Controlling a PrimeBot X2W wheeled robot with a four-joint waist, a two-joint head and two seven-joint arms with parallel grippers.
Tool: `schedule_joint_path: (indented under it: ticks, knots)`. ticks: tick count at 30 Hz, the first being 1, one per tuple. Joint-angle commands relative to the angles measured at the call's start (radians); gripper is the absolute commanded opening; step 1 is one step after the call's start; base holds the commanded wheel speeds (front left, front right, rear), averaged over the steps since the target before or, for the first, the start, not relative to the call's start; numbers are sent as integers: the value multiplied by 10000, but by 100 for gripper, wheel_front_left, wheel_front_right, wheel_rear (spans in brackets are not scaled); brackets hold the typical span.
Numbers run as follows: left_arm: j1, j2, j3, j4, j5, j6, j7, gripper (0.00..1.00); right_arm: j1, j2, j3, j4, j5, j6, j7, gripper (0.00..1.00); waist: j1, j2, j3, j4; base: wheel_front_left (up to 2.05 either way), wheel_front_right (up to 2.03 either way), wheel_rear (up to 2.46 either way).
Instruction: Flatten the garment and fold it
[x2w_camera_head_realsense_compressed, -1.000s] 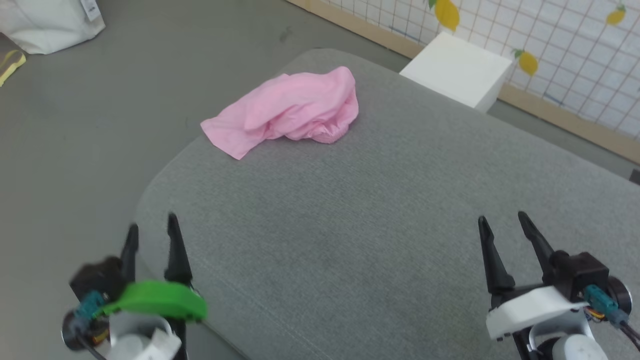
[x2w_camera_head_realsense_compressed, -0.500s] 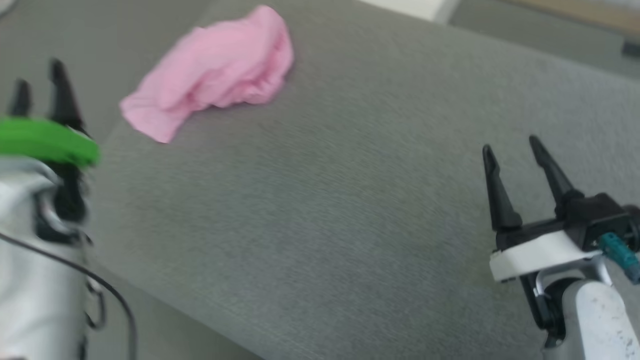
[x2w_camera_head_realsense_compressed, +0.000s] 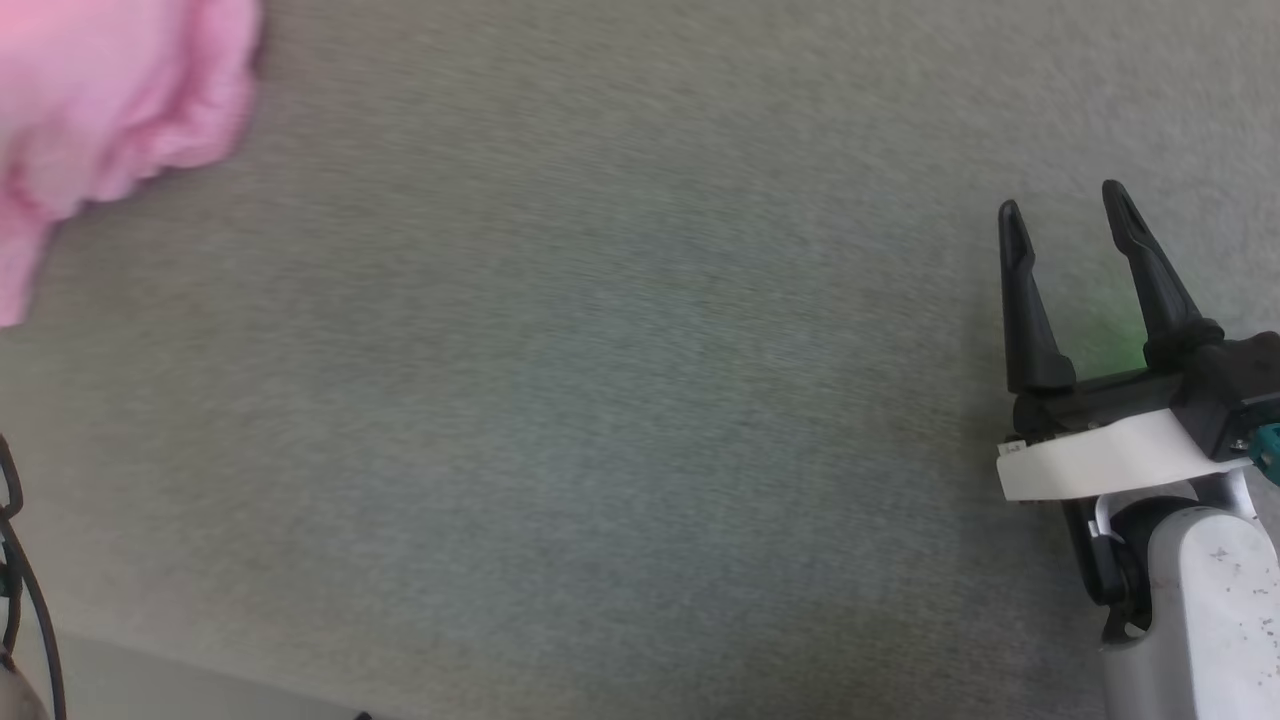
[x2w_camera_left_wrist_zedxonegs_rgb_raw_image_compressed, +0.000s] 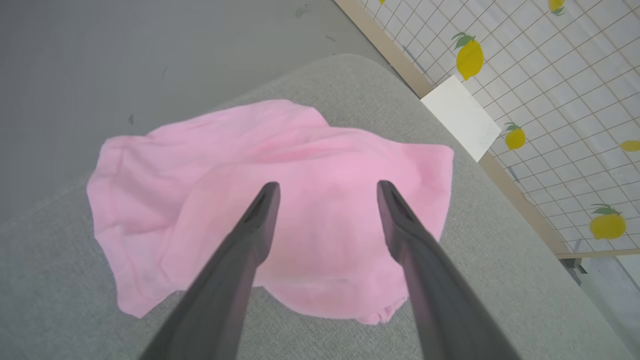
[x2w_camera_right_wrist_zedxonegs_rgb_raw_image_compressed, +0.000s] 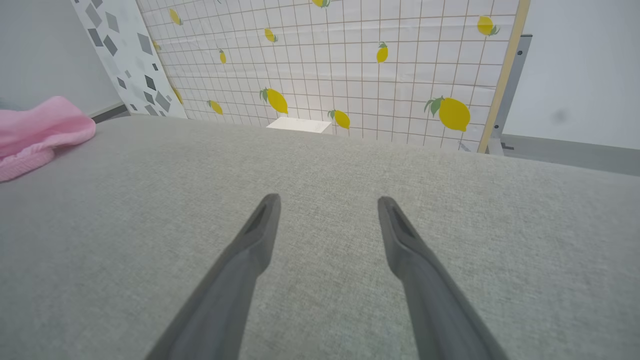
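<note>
The left pincer (x2w_camera_left_wrist_zedxonegs_rgb_raw_image_compressed: 327, 186), released, points at the crumpled garment (x2w_camera_left_wrist_zedxonegs_rgb_raw_image_compressed: 200, 160); the right pincer (x2w_camera_head_realsense_compressed: 1066, 200), also released, is over the grey cushion (x2w_camera_head_realsense_compressed: 600, 400).

Grey fabric cushion (x2w_camera_left_wrist_zedxonegs_rgb_raw_image_compressed: 500, 280) w/ rounded corner; crumpled pink garment (x2w_camera_left_wrist_zedxonegs_rgb_raw_image_compressed: 300, 150) is laid directly on it, nr its edge

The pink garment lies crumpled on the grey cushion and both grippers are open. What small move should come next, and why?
Probably lower the left gripper onto the garment and pinch an edge: open, it points at the bunched cloth, while the right gripper hangs open over bare cushion, far from it.
</note>
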Motion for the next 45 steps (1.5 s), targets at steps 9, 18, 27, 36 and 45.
schedule_joint_path:
  ticks: [9, 18, 27, 36, 45]
  knots:
    - [565, 315, -349, 7, -303, 1516, 2549, 100, -269, -12, 39, 182, 208, -13, -266, 100, -3, 0, 1494, -1577, 0, 0, 0]
    - [1174, 1145, -149, -1077, 1157, 1069, -418, 0, -84, -12, -4, 943, 498, -13, -582, 100, -3, 0, 18, -1533, 0, 0, 0]
    - [671, 1572, -1104, -480, 3143, -899, -5425, 0, 733, -12, -412, 1839, 944, -13, -816, 100, -3, 0, -2810, -1558, 0, 0, 0]
    - [-24, 84, -2913, -736, 3611, -2172, -6596, 0, 1613, -12, -734, 2101, 1123, -13, -738, 100, -3, 0, -4780, -1854, 0, 0, 0]
    - [434, -2227, -4934, -1647, 3187, -2805, -5669, 0, 2178, -12, -726, 1744, 813, -13, -402, 100, -3, 0, -5455, -2810, 0, 0, 0]
